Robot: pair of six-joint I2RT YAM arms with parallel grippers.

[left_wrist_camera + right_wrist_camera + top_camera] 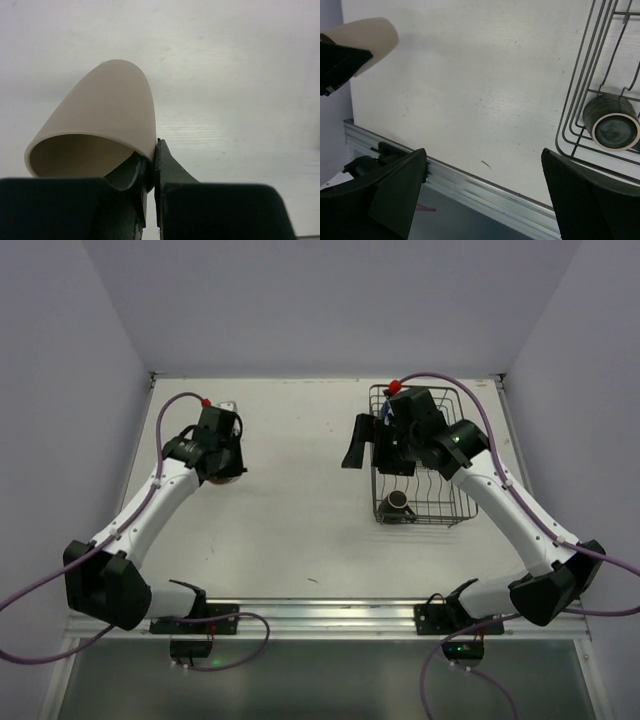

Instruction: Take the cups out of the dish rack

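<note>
My left gripper (152,156) is shut on the rim of the cream-beige mug (105,107), one finger inside and one outside, holding it tilted over the table at the back left (228,477). The mug also shows in the right wrist view (372,37). The dish rack (445,502) stands at the back right. A dark brown mug (396,504) stands in the rack's near left corner (612,125). A bit of blue (383,418) shows in the rack under my right wrist. My right gripper (366,445) is open and empty, just left of the rack.
A small pale part shows on my left wrist; I cannot tell what it is. The table's metal front rail (485,192) runs below my right gripper. Walls close in on both sides.
</note>
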